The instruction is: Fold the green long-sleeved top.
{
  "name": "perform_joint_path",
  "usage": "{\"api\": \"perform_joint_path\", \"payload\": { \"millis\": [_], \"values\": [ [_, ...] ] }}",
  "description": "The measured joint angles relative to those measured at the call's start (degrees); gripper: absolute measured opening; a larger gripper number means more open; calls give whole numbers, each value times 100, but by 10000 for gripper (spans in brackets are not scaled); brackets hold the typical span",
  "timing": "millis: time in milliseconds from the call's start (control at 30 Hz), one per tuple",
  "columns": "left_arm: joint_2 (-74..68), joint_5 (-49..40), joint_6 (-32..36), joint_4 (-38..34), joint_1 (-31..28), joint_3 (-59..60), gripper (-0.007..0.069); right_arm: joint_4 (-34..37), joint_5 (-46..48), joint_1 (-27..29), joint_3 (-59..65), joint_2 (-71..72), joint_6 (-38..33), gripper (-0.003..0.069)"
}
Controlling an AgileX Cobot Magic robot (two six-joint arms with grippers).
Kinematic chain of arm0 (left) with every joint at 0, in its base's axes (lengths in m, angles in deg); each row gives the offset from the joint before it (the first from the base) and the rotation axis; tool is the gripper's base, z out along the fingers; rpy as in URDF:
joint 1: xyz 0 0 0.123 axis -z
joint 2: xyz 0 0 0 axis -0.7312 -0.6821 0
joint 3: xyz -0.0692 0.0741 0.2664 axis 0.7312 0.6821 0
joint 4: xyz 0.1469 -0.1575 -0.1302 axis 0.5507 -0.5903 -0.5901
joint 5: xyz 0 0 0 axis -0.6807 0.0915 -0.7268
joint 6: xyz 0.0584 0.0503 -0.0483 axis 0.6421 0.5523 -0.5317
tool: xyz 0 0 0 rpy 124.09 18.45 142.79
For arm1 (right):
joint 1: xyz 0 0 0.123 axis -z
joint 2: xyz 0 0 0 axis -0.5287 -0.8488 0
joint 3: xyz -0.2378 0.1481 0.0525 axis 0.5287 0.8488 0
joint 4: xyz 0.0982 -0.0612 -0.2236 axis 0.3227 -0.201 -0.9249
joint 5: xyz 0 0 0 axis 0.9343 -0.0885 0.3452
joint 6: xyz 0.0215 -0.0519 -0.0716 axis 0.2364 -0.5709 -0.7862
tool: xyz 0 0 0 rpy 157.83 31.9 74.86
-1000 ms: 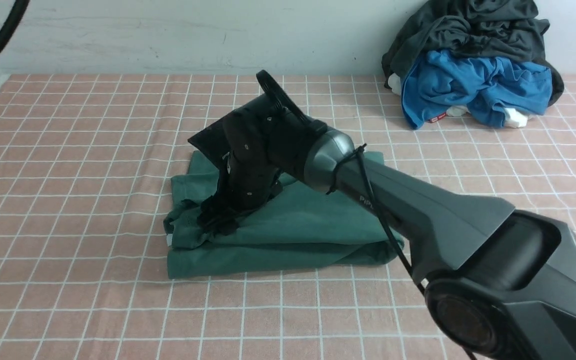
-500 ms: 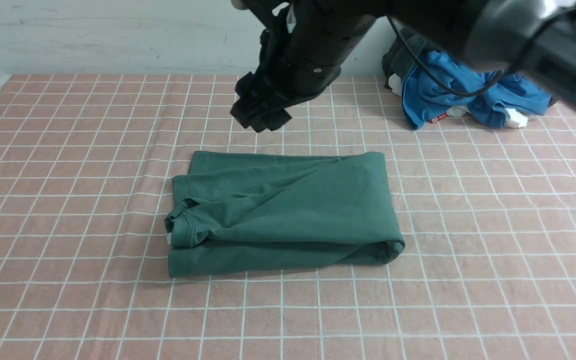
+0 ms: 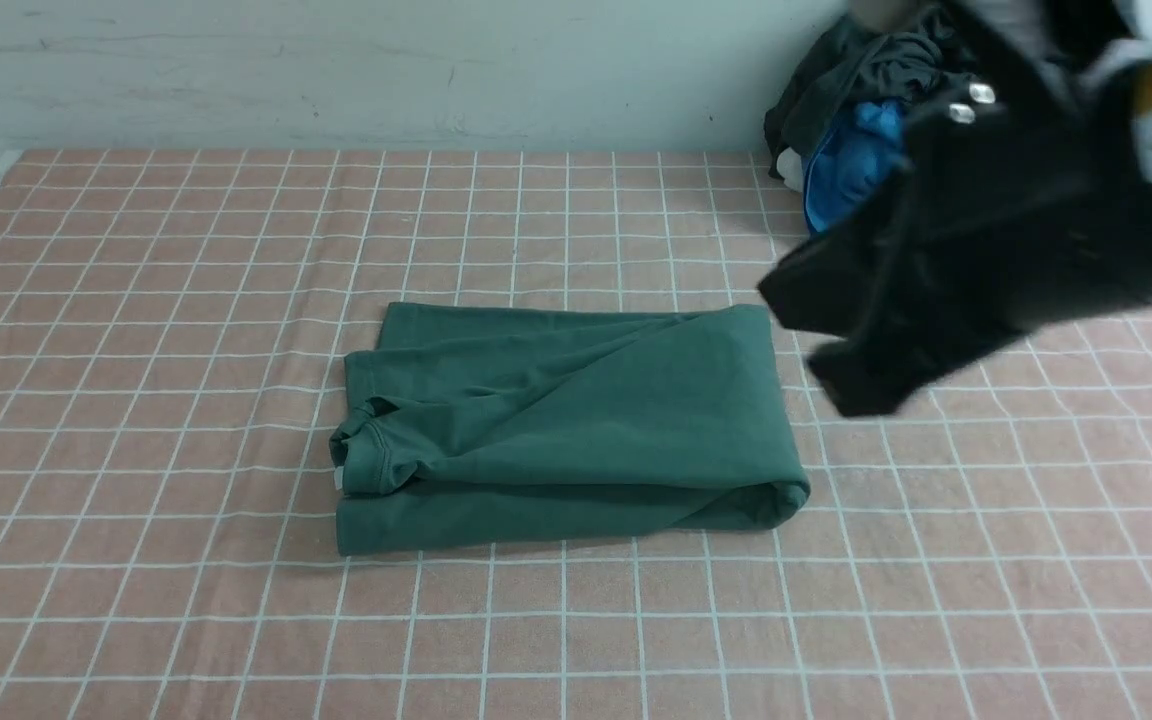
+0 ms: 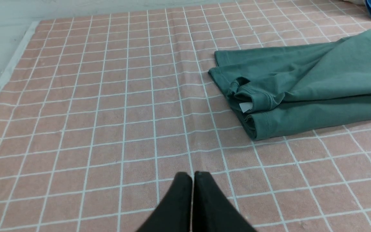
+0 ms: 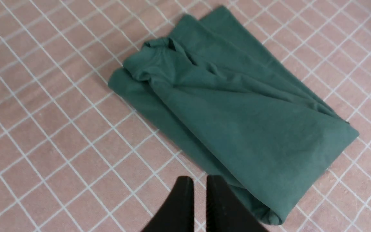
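Both tools, left tool (image 4: 192, 180) and right tool (image 5: 199, 190), are clenched empty; the loosely folded green top (image 3: 566, 420) could spring open untended.

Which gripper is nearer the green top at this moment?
Right. The right gripper hangs high up, to the right of the green top; the left gripper sits apart from it over bare cloth.

Folded green top (image 5: 233, 112) lies on the pink checked cloth (image 5: 43, 135); right gripper (image 5: 199, 183) hovers high to the right of it, fingers nearly together, empty
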Motion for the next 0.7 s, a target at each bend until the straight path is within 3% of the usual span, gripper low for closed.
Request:
{"api": "perform_joint_path", "payload": {
  "millis": [100, 300, 700],
  "values": [
    [0, 32, 0, 0, 0, 0, -3, 105, -497, 0, 834, 1127, 5, -6],
    [0, 38, 0, 5, 0, 0, -3, 125, -1003, 0, 1873, 2485, 186, -13],
    [0, 38, 0, 5, 0, 0, -3, 148, -1093, 0, 2221, 2786, 237, -13]
  ]
}}
